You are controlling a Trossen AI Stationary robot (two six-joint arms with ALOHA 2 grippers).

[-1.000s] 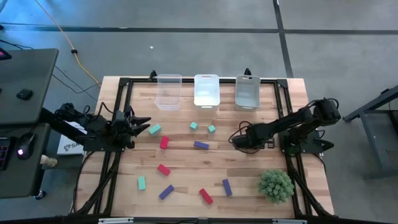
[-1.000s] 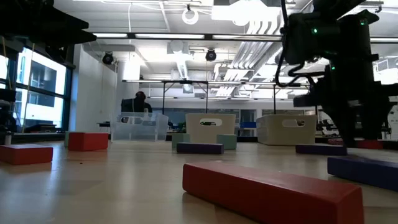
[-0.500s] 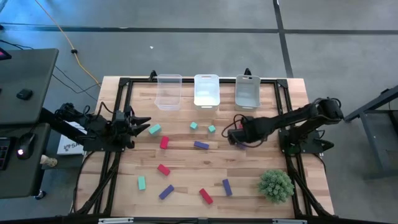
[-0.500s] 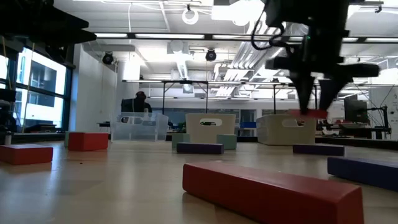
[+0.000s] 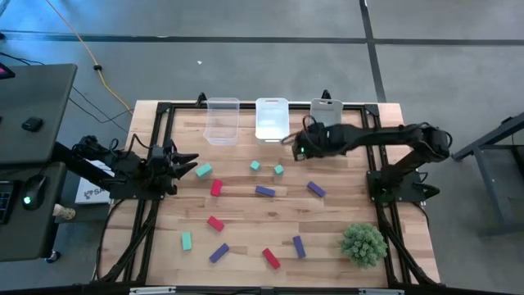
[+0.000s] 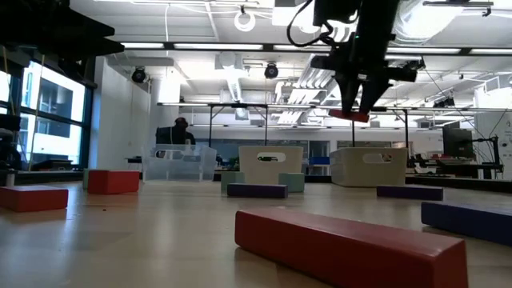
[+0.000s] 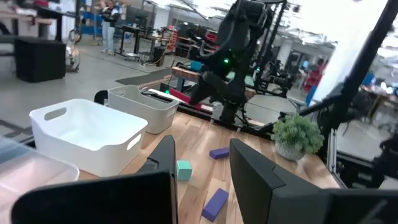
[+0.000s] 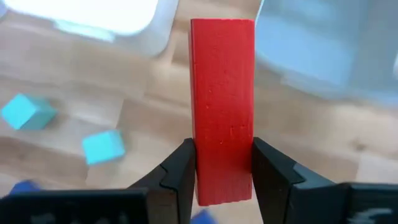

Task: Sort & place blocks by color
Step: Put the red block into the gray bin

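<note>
Right hand [image 8: 222,177] raised w/ red block [image 8: 222,106], nearing bins [image 5: 325,121]

Insp. count, per kind:
- Teal blocks [image 5: 204,170]: 4 counted.
- Purple blocks [image 5: 264,191]: 4 counted.
- Red blocks [image 5: 216,188]: 4 counted, incl. 1 raised red bar [image 8: 222,106].
- Bins [image 5: 273,119]: 3 noted.
- Plant ball [image 5: 363,243]: 1 noted.
- Arms [image 5: 385,139]: 2 noted.

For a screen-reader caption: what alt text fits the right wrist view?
The right gripper is clamped on a long red block, held above the wooden table. Two teal blocks lie below, with bin edges beyond.
</note>
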